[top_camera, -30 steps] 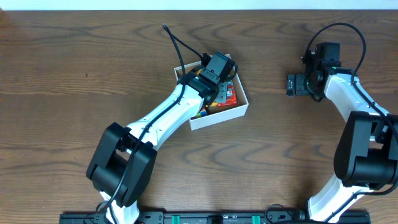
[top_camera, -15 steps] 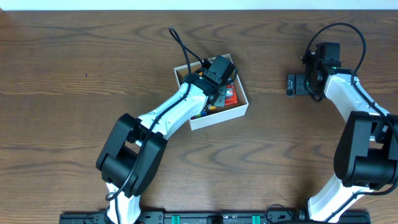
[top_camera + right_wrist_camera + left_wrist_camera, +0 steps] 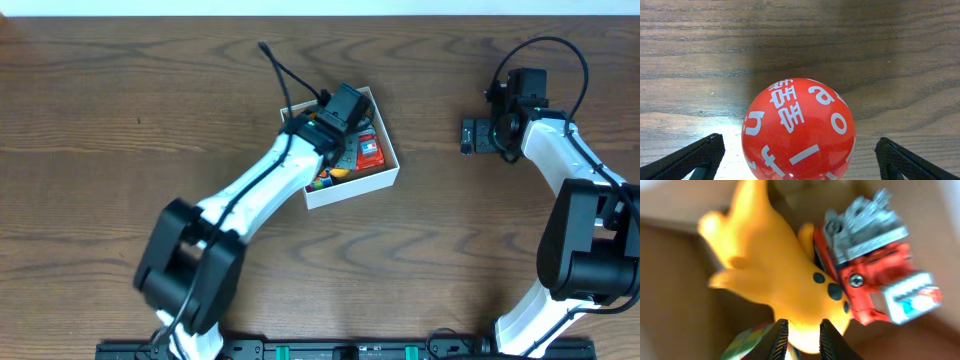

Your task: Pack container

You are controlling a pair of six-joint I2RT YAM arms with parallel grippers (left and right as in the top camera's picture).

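Note:
The container point(image 3: 355, 187), a white-walled box with a brown inside point(image 3: 675, 290), sits mid-table. In it lie a yellow spotted toy point(image 3: 770, 275), a red and grey toy truck point(image 3: 870, 280) that also shows in the overhead view point(image 3: 370, 152), and a colourful cube point(image 3: 747, 340). My left gripper point(image 3: 801, 337) is down inside the box point(image 3: 348, 135). Its jaws stand a narrow gap apart at the yellow toy's end. My right gripper point(image 3: 800, 160) is wide open on either side of a red ball with white letters point(image 3: 799, 130) on the table. In the overhead view the ball is hidden under that gripper point(image 3: 472, 135).
The wooden table point(image 3: 120, 130) stretches around the box. The right arm stands at the right edge, with its cable looping above it point(image 3: 545, 45). The left arm's cable point(image 3: 285, 70) sticks up behind the box.
The left arm has shifted a little up and left over the box, and the truck now shows more. The right arm has not moved.

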